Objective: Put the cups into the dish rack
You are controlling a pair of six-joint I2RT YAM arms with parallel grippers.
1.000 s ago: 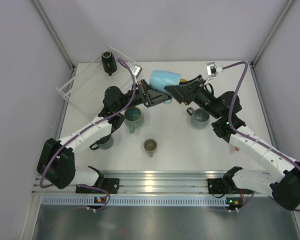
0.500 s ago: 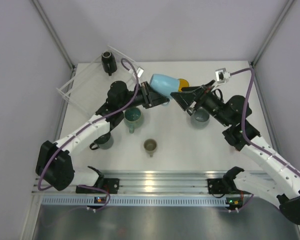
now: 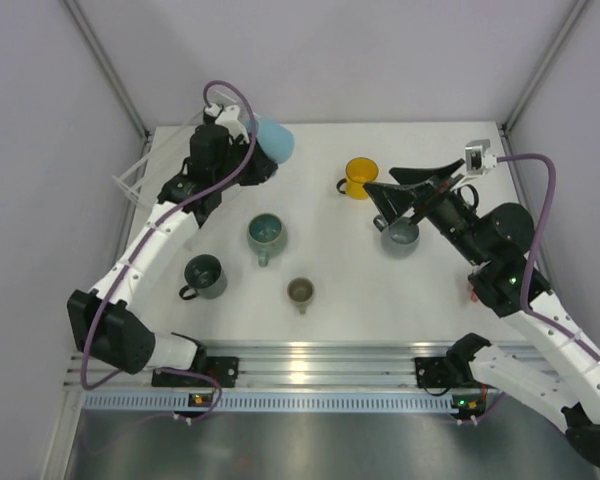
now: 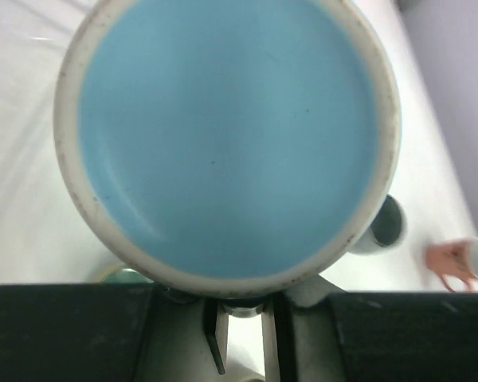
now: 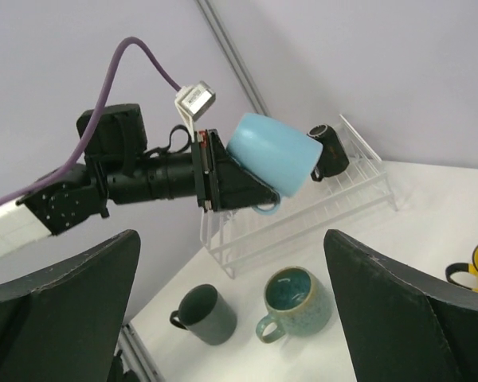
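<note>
Left pincer (image 3: 250,150), clamped on the blue cup (image 3: 273,140), has swung it from centre across to the rack (image 3: 132,180), while the right pincer (image 5: 231,239) gapes empty, so racking comes next.

Blue cup (image 4: 223,135): glazed ceramic, glossy; base rim left unglazed, pale, speckled. Rack (image 5: 327,203): white wire frame. Teal cup (image 5: 295,294): mottled glaze seen inside. Table (image 3: 340,280): matt white. Rail (image 3: 310,360): brushed metal.

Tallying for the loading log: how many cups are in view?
8: black cup in the dish rack, light blue cup in the left gripper; yellow, teal, dark green, olive, grey-blue and pink on the table. More could hide behind the arms.
</note>
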